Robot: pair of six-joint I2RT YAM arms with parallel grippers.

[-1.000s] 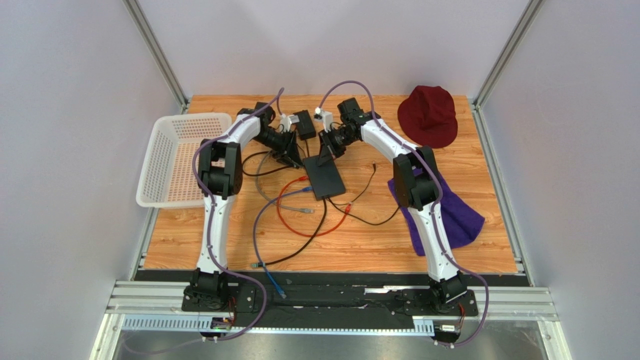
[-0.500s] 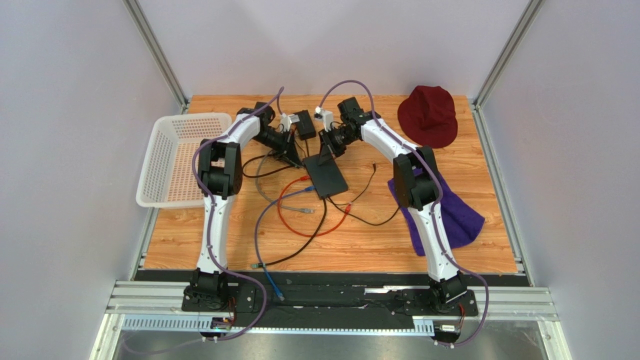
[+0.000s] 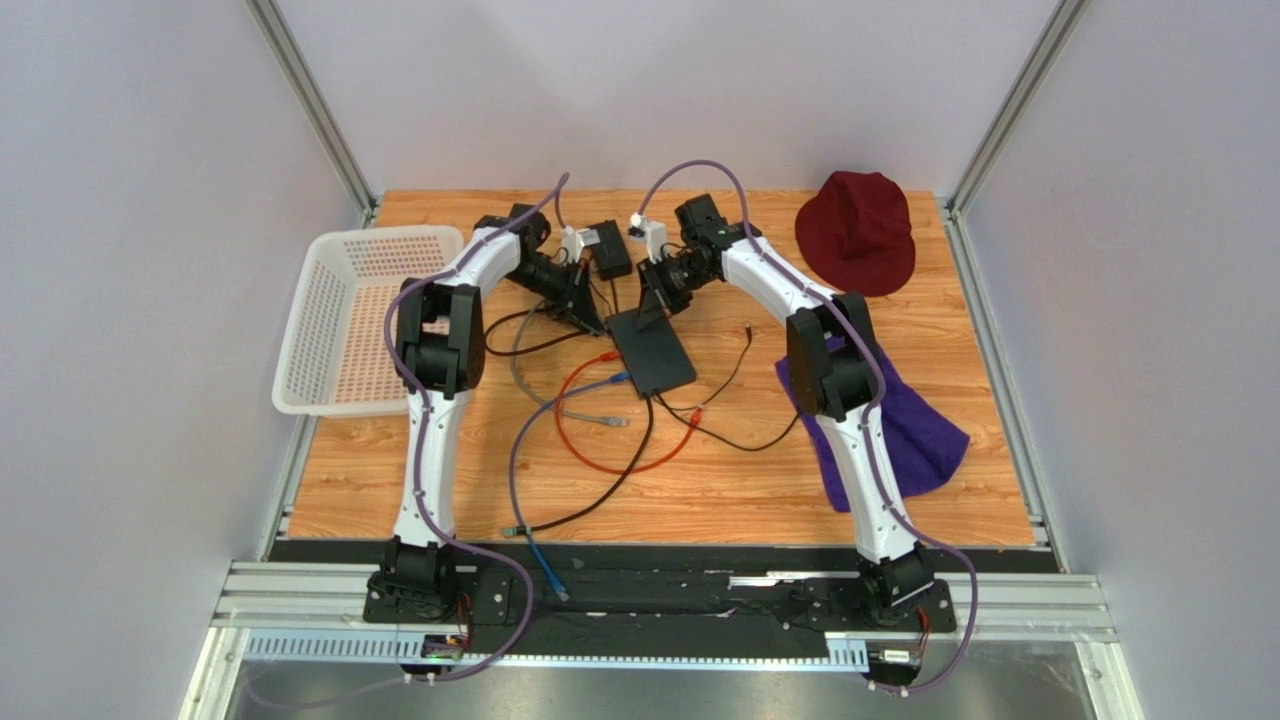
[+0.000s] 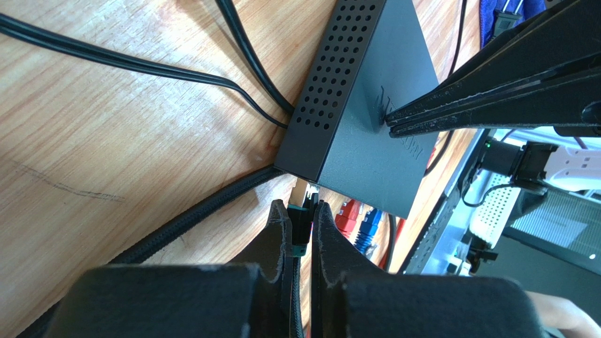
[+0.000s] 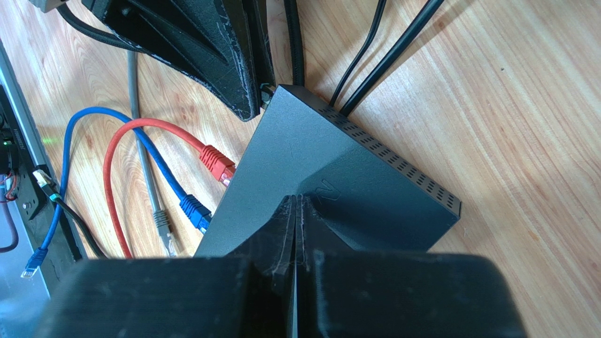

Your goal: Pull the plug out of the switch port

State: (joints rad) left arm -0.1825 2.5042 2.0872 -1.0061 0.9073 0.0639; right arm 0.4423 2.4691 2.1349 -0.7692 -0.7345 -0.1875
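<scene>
While the overhead view shows both arms as they were a second ago, with the flat black switch box [image 3: 649, 357] shifted slightly to the right, the close views give the grip. The left gripper [image 4: 300, 211] is pinched shut on the plug [image 4: 302, 193]. The plug's pale tip sits in the switch port [image 4: 314, 182] at the box's corner. The right gripper [image 5: 296, 201] is fully closed with nothing held, its tips pressing on the top of the box.

The box lies flat near the middle of the bench [image 3: 676, 495], well apart from every edge. Black cables run beside its vented side. Loose red [image 5: 141, 127], blue [image 5: 106, 116] and grey [image 5: 144, 190] cables loop on the near side, with the red and blue plug ends just beside the box. A small black adapter brick [image 3: 609, 248] sits near the far edge. A white basket [image 3: 361, 315] lies over the left edge, a dark red hat [image 3: 857, 228] fills the far right corner, and a purple cloth [image 3: 917, 428] lies along the right edge. Bare wood shows along the near edge.
</scene>
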